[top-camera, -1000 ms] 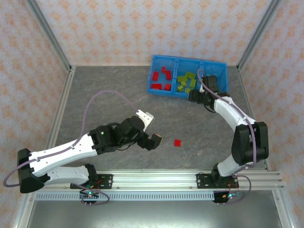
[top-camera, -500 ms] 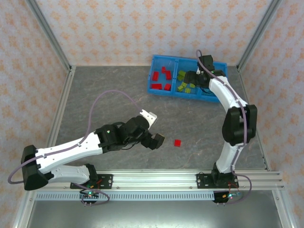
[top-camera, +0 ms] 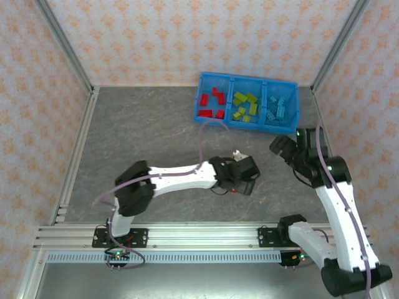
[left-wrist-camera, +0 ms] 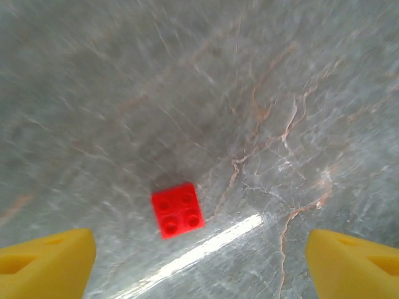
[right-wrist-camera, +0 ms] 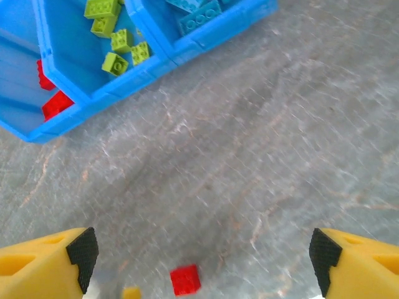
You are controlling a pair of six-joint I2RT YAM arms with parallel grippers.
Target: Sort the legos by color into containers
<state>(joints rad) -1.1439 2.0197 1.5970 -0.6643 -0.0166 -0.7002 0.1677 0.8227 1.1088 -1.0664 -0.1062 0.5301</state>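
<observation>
The left gripper (left-wrist-camera: 199,265) stands wide open and has hold of nothing. Its two yellow fingertips (left-wrist-camera: 43,265) sit in the lower left and lower right corners of the left wrist view. Between them, left of centre and apart from both, a single red brick (left-wrist-camera: 177,210) lies studs up on the grey marbled table (left-wrist-camera: 280,93). In the top view this left gripper (top-camera: 242,176) hangs a little below and right of the frame's centre, at the end of an arm stretched out from the lower left.

The right gripper (right-wrist-camera: 201,265) is also spread wide and empty, its yellow fingers low in the two bottom corners of the right wrist view. The red brick (right-wrist-camera: 186,279) shows near the bottom edge there, on bare table. In the top view the right gripper (top-camera: 280,146) is right of centre, just below the bin.

The blue bin (top-camera: 249,127) lies in the upper right of the top view. Its left compartment holds red legos (top-camera: 212,103), the middle one yellow-green legos (top-camera: 245,106), the right one light blue legos (top-camera: 276,109).
</observation>
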